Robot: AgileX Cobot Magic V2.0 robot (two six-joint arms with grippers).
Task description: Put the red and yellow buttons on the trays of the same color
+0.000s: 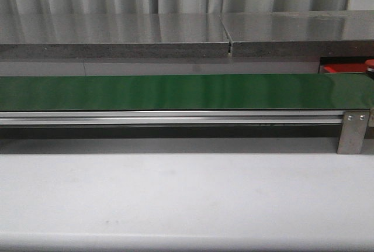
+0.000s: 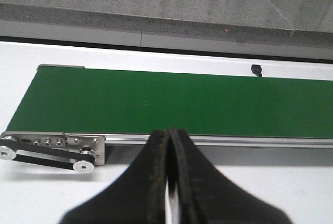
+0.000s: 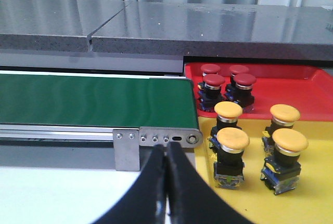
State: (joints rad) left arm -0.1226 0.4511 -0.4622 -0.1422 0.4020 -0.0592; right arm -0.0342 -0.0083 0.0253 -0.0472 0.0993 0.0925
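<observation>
Buttons stand in two groups just beyond the right pincer (image 3: pixel 165 154) and off to one side of it: four red buttons (image 3: pixel 223 82) clustered on the red tray (image 3: pixel 291 81), and four yellow buttons (image 3: pixel 256 133) on the yellow tray (image 3: pixel 312 193), which lies nearer the pincer than the red one. Each button sits upright, cap on top of a dark body. The trays touch edge to edge, right beside the end of the green belt (image 3: pixel 93 101).

Both fingers of the right pincer are pressed together with nothing between them, and they touch nothing. It hangs over the white desk (image 3: pixel 52 195), pointing at the metal bracket (image 3: pixel 127 148) on the belt's end, with the yellow tray just beside it.

Fingers of the left pincer (image 2: pixel 167 135) are likewise pressed together and empty. It hangs over the desk, aimed across the belt's near rail, with the belt's pulleys (image 2: pixel 47 154) off to one side.

From the front, neither arm shows; only a corner of the red tray (image 1: pixel 345 68) and part of a red button peek out past the belt's far right end.
</observation>
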